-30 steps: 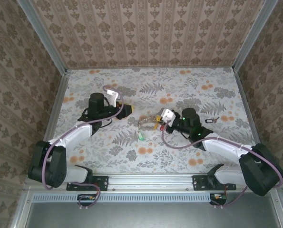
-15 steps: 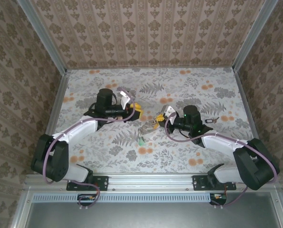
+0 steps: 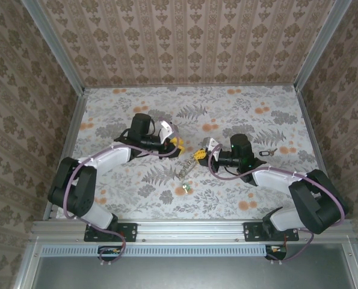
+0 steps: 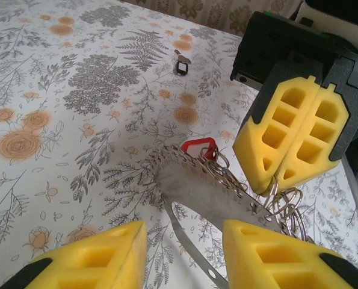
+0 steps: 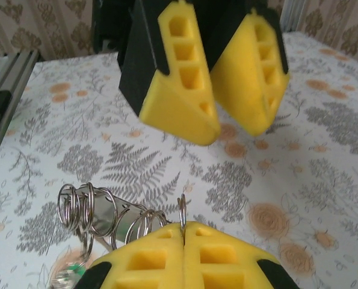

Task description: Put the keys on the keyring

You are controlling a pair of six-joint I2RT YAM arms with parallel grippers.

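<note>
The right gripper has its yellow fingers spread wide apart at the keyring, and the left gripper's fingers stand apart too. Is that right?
Not quite. The right gripper is shut, not spread: its yellow fingers are pressed together, pinching a thin ring of the keyring. The right wrist view shows this. The left gripper does have its fingers apart.

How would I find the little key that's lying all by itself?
Start at the flower-patterned table, then find the black and white right arm. Just to the right of its black wrist, flat on the table, lies a tiny key with a black head. It lies all alone, apart from the bunch of silver wire rings in the middle.
</note>
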